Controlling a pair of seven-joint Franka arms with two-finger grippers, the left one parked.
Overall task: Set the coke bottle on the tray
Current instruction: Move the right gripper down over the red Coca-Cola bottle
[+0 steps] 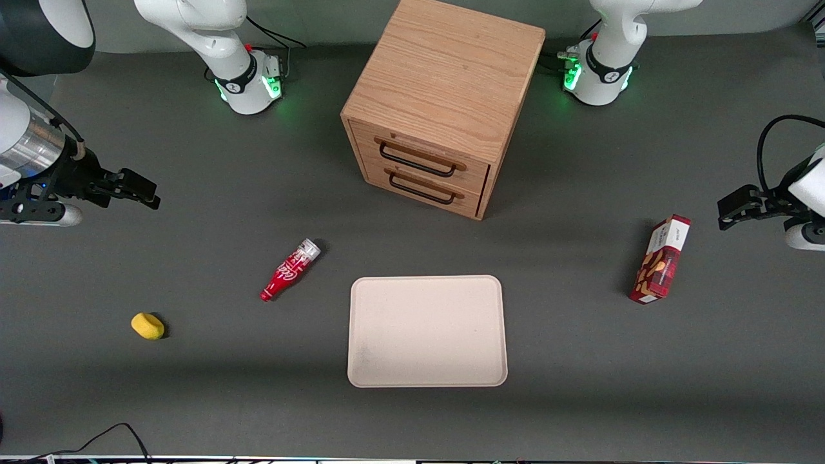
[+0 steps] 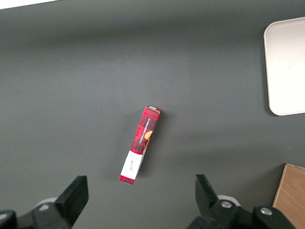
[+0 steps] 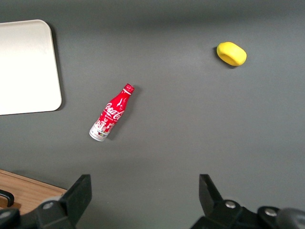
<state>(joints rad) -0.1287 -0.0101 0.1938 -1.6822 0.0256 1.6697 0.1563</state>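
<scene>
Front view has your gripper (image 1: pixel 138 191) parked high at the working arm's end of the table, fingers spread wide and holding nothing, well apart from the bottle (image 1: pixel 290 269). That bottle is lying on its side on the bare table, cap end nearer the camera, silver base pointing toward the cabinet (image 1: pixel 438 103), so you will probably want to close across its slim body rather than along its length. It sits just beside the tray (image 1: pixel 427 331), nearer the working arm's end, which makes for a short carry once you have it. On the wrist camera the bottle (image 3: pixel 110 114) lies between the tray corner (image 3: pixel 28 67) and the yellow lump (image 3: pixel 231 53), with open table all round it. Nothing is on the tray yet. A round bottle on its side may roll if you nudge it.
</scene>
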